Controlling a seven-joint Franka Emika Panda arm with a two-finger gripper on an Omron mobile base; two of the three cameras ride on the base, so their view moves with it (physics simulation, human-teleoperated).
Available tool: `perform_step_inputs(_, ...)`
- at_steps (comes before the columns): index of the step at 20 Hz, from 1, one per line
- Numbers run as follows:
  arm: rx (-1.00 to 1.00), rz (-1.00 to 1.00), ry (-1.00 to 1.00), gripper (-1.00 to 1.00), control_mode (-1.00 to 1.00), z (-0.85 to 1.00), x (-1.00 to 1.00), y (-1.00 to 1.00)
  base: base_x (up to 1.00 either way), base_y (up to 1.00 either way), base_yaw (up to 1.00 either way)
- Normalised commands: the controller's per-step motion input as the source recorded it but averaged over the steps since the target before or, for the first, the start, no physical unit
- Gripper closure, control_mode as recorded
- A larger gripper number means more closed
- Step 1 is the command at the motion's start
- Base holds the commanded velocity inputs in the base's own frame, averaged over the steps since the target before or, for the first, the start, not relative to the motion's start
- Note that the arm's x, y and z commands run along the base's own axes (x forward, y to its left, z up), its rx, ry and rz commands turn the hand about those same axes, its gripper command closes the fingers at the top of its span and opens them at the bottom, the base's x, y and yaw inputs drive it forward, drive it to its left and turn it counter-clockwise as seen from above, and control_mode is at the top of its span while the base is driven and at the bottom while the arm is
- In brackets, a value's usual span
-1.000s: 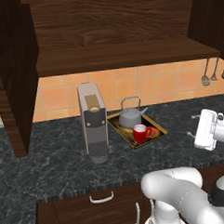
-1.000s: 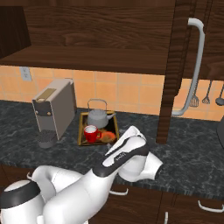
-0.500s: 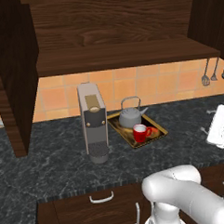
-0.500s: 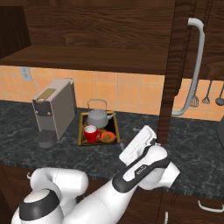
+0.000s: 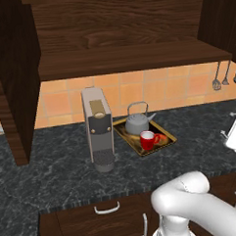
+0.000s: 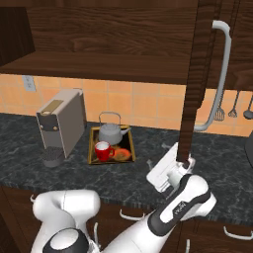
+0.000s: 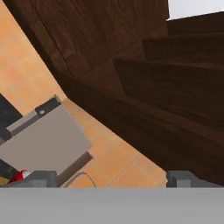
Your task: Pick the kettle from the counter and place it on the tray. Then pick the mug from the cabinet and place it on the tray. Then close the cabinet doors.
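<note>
Two of three steps look finished in this kitchen, with only the cabinet doors [image 6: 197, 79] left to shut. Both doors stand open off the dark wood cabinet [image 5: 126, 51], whose wide shelf holds no mug. On the marbled counter [image 5: 54, 177], a tall grey coffee machine [image 5: 97, 126] stands toward the back wall, and the gold-rimmed tray [image 5: 163, 142] sits just beside it, well back from the front edge. On the tray rests the grey kettle [image 5: 136, 123], with the red mug [image 5: 148, 139] just in front of it. Over the last second the arm has swung away from the tray toward the counter's right end, carrying the gripper [image 6: 168, 170] up beside the lower edge of the right-hand door, its fingers spread wide and holding nothing, apparently lining up a push.
</note>
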Motion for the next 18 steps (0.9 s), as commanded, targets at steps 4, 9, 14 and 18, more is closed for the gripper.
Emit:
perform_step_inputs(4, 0.01, 0.0, -0.18, -1.0, -1.0, 0.41, -0.02, -0.41, 0.0, 0.0, 0.0)
perform_step_inputs(9, 0.04, -0.02, -0.07, -1.0, -1.0, 0.26, -0.05, -0.32, 0.0, 0.0, 0.0)
perform_step_inputs(14, 0.03, -0.06, -0.1, -1.0, -1.0, 0.15, -0.06, -0.35, 0.0, 0.0, 0.0)
perform_step_inputs(18, 0.01, -0.03, -0.14, -1.0, -1.0, 0.14, -0.07, -0.45, 0.0, 0.0, 0.0)
